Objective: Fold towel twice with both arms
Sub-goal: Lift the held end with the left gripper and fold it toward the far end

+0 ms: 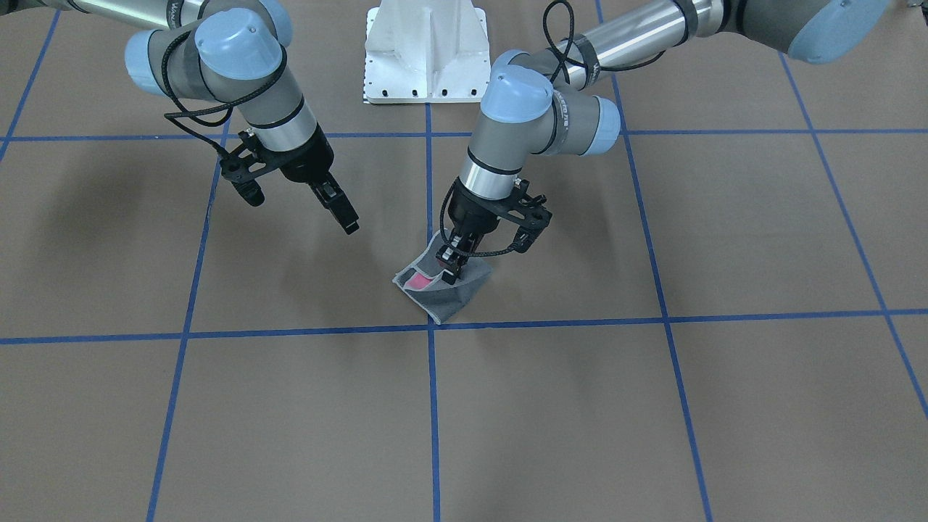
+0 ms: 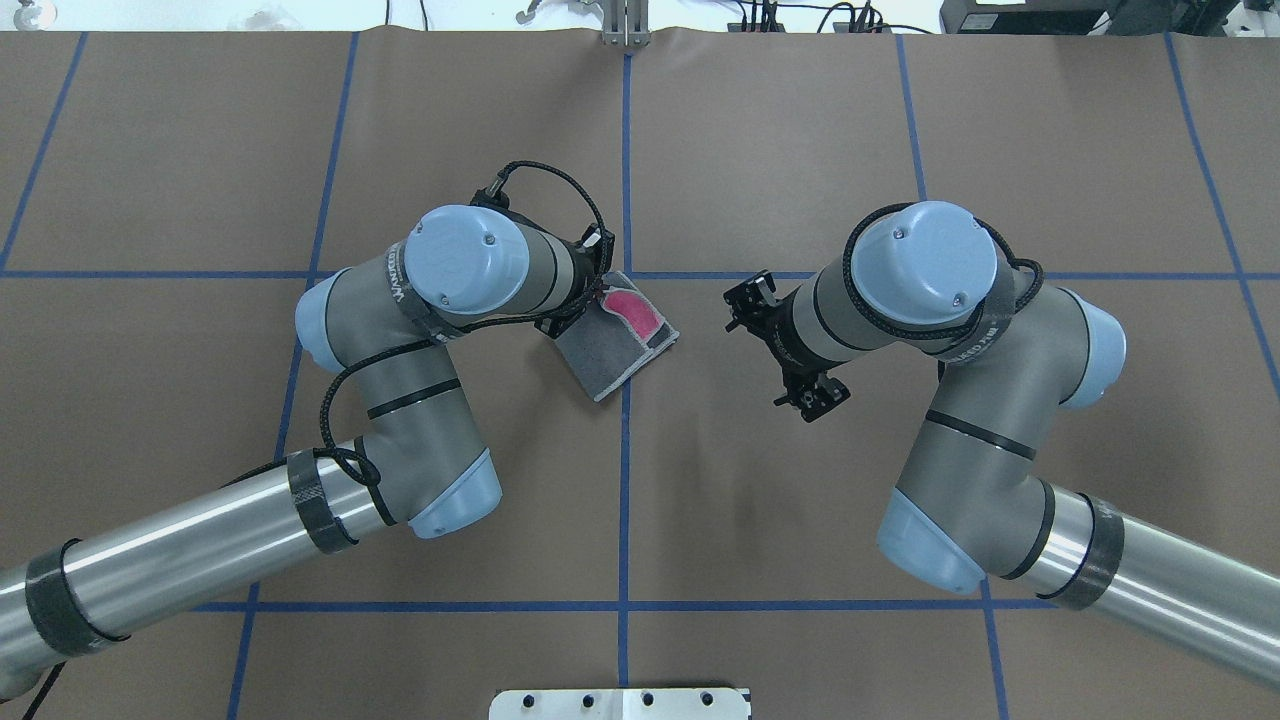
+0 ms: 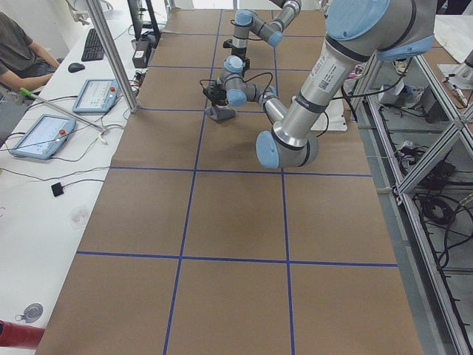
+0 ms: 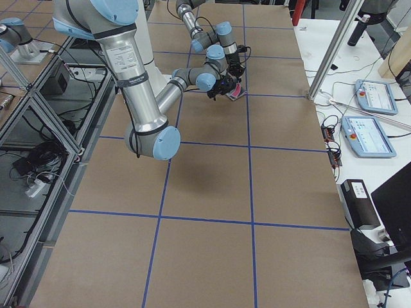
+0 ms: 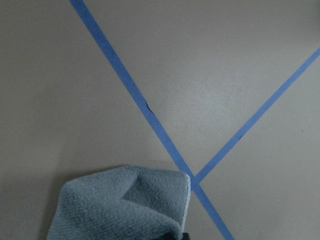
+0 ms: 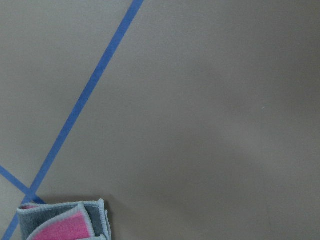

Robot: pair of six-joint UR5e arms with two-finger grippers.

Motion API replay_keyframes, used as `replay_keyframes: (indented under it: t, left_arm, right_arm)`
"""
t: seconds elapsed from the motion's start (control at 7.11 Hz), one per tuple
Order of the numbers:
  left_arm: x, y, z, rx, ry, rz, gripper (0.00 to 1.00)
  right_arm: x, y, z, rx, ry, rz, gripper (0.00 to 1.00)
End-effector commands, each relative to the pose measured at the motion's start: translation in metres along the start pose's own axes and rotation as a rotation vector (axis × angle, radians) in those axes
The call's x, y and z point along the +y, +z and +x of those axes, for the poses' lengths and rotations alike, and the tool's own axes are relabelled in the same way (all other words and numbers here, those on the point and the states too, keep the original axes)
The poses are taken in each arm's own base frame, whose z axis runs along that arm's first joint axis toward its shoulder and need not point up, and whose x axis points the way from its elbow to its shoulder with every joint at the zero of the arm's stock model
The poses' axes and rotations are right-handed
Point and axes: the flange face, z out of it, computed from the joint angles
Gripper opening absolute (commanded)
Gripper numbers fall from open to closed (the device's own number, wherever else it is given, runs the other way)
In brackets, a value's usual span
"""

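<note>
Towel (image 1: 444,296), the small square terry cloth, dark grey outside with a patch of its pink face showing and pale stitched edging, lies as a small folded packet near the middle of the brown paper-covered tabletop (image 1: 652,406), one corner just beside a crossing of the blue tape lines (image 1: 433,406). We see the left arm's black two-finger tool (image 1: 451,270) raised above the table, fingers narrow and pinched on an upper layer that humps up softly in the left wrist view. The right arm's black two-finger tool (image 1: 349,223) hangs raised and well apart, to the right of the cloth in the overhead view; it stands wide open. We judge the second fold to be nearly laid. To finish it well, we would carry the pinched layer across until its edging sits over the edging below, lower it until the hump flattens, then part the fingers and lift straight up so nothing drags. Should the lower layers slide, we would bring the right tool down to pin them.
</note>
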Motion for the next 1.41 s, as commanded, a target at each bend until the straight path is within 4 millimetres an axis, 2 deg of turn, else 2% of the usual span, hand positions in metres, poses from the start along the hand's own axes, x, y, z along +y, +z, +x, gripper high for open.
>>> replay_keyframes:
  t: [0.0, 0.28, 0.42, 0.56, 0.7, 0.84, 0.98, 1.12, 1.27]
  left_arm:
    - [0.001, 0.018, 0.026, 0.019, -0.007, 0.008, 0.00]
    - [-0.004, 0.026, 0.033, 0.031, -0.010, 0.011, 0.00]
    - [0.001, 0.032, 0.039, 0.037, -0.009, 0.009, 0.02]
    - [0.009, 0.039, 0.051, 0.035, -0.009, 0.014, 0.99]
    - [0.006, 0.035, 0.062, 0.044, -0.012, 0.019, 1.00]
    - [-0.009, 0.031, 0.070, 0.050, -0.020, 0.027, 1.00]
    - [-0.011, 0.023, 0.076, 0.054, 0.011, 0.009, 1.00]
    - [-0.021, 0.004, 0.092, 0.053, 0.007, -0.040, 1.00]
    - [-0.051, -0.008, 0.085, 0.006, -0.004, -0.094, 1.00]
  right_arm:
    - [-0.001, 0.000, 0.001, 0.000, 0.000, 0.002, 1.00]
    - [-0.002, 0.001, 0.001, 0.002, 0.001, 0.005, 1.00]
    - [-0.003, 0.001, 0.003, 0.002, 0.001, 0.005, 1.00]
    - [-0.006, 0.000, 0.005, 0.003, 0.004, 0.007, 1.00]
    - [-0.007, -0.002, 0.005, 0.000, 0.005, 0.008, 1.00]
    - [-0.008, 0.000, 0.007, 0.000, 0.005, 0.013, 1.00]
    - [-0.007, 0.000, 0.007, 0.000, 0.004, 0.013, 1.00]
    - [-0.005, 0.003, 0.007, 0.003, 0.001, 0.015, 1.00]
    - [0.005, 0.011, 0.006, -0.014, -0.010, 0.036, 1.00]
